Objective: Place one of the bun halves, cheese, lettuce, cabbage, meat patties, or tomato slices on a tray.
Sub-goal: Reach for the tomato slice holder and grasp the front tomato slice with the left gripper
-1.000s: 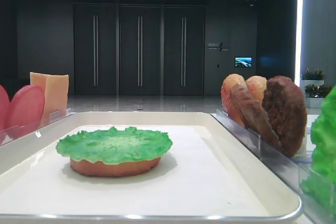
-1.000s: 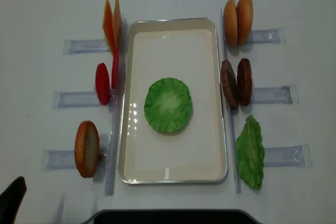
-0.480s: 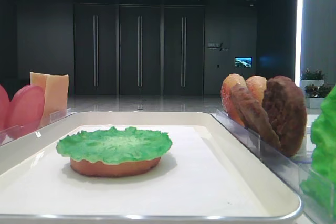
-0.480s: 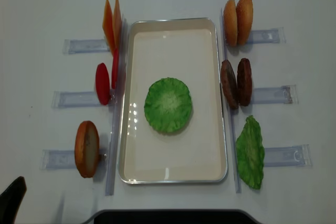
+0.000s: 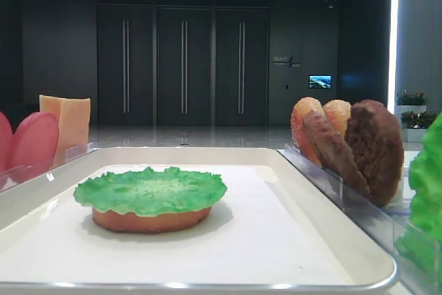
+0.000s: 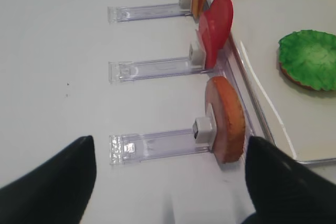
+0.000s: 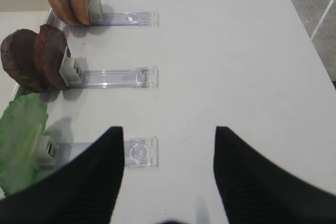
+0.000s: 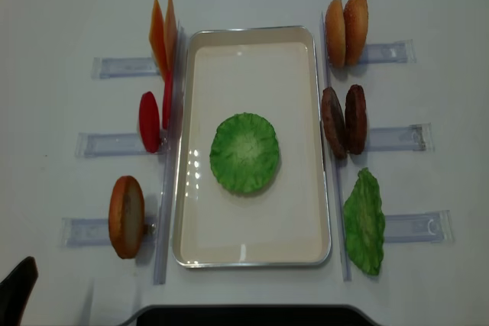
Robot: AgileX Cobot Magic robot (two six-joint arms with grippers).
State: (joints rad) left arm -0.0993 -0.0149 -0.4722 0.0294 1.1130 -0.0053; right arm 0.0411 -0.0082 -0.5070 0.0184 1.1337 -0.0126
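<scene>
Lettuce (image 8: 244, 152) on a bun (image 5: 150, 220) at the centre of the tray (image 8: 252, 257).
Both claws hover over the desk's (image 8: 61, 20) near edge, left jaws wide, right jaws half open, holding nothing: left claw (image 6: 168, 182) beside the near-left bun, right claw (image 7: 168, 177) near the spare lettuce; cheese (image 8: 163, 32), tomato (image 8: 150, 121) and patties (image 8: 344, 120) stand in racks.

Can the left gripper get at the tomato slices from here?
Probably yes. The left gripper is open, and only bare table and a racked bun half lie short of the tomato slices.
</scene>
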